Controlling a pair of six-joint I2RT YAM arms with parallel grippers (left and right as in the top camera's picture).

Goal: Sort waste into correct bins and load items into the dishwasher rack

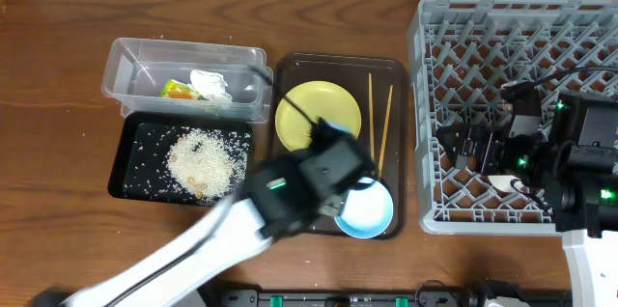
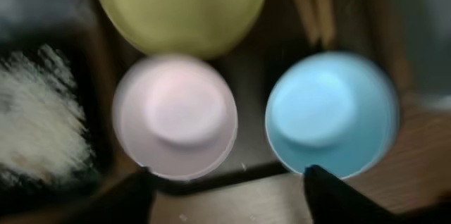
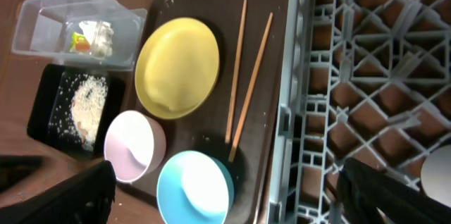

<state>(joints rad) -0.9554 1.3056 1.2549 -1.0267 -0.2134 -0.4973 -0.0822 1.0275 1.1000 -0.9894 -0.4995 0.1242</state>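
The pale-yellow plate [image 1: 317, 114], two chopsticks [image 1: 379, 124] and the light-blue bowl [image 1: 372, 212] lie on the dark brown serving tray [image 1: 290, 66]. The white bowl [image 2: 175, 115] sits left of the blue bowl [image 2: 328, 111]; in the overhead view my left arm hides it. My left gripper [image 1: 333, 151] [image 2: 229, 189] is open and empty, above the tray's front edge between the two bowls. My right gripper [image 1: 473, 143] [image 3: 232, 196] is open and empty over the grey dishwasher rack [image 1: 512, 17]. The wrapper [image 1: 174, 88] and tissue [image 1: 210, 83] lie in the clear tub [image 1: 183, 51]. Rice [image 1: 201, 160] lies in the black tray [image 1: 130, 153].
The clear tub and black tray sit one behind the other, left of the serving tray. The rack stands right of it, close to its edge [image 3: 285, 111]. A small white thing [image 1: 502, 183] that I cannot identify shows in the rack under my right arm.
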